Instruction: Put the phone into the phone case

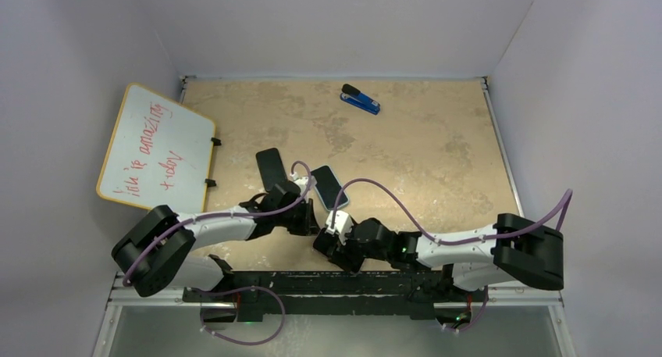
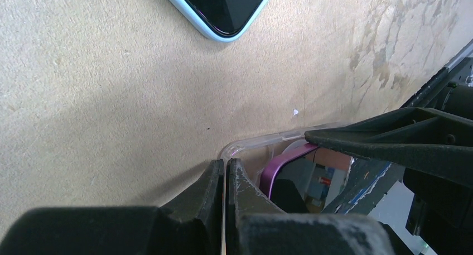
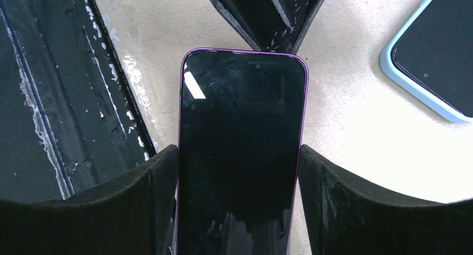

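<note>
Your left end effector [image 2: 225, 174] pinches the clear case [image 2: 268, 139] rim, right end effector [image 3: 240, 171] clamps the purple phone [image 3: 240, 121]; push crooked and the case could slip.

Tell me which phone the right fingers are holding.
The purple-edged phone, gripped at both sides; the blue-edged phone lies free beside it.

Overhead view of a beige desk [image 1: 421, 162]. Two arms reach inward, the left tool [image 1: 306, 219] and right tool [image 1: 329, 241] close together near the front edge. Just beyond them lie a blue-edged phone [image 1: 329, 187] and a black phone-shaped slab [image 1: 270, 169]. A blue stapler [image 1: 360, 99] sits at the back. A whiteboard [image 1: 156, 148] with red writing leans at the left.
</note>
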Robot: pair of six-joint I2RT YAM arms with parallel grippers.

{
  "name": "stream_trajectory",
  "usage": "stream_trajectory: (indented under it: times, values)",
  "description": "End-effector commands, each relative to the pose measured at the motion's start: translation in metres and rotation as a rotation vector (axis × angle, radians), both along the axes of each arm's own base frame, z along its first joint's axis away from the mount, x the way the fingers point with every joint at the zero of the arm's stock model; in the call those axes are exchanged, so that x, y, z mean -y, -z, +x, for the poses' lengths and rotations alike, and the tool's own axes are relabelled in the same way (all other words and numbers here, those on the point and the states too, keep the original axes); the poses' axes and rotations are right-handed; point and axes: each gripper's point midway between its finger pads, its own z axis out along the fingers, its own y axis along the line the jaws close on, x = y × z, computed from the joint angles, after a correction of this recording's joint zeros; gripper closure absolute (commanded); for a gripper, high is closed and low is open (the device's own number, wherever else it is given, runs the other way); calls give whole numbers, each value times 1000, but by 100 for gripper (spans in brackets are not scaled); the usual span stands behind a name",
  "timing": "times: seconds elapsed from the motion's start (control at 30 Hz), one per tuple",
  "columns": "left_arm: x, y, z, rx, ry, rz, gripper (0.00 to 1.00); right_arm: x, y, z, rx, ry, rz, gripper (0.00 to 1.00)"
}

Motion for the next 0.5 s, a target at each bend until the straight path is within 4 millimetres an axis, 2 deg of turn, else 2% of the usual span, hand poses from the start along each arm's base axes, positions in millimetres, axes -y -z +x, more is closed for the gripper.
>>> stream_trajectory:
  times: [0.0, 0.33, 0.43, 0.47]
  values:
    - [8, -20, 27, 84, -21, -41, 100, -1, 9, -14, -31, -84, -35, 62]
    - [9, -21, 29, 62, -20, -52, 100, 4, 19, -5, -46, 8, -80, 55]
    - [11, -27, 31, 67, -21, -55, 100, 6, 17, -4, -50, 27, -73, 47]
    - [11, -29, 33, 70, -25, -55, 97, 7, 16, -3, -50, 34, -73, 45]
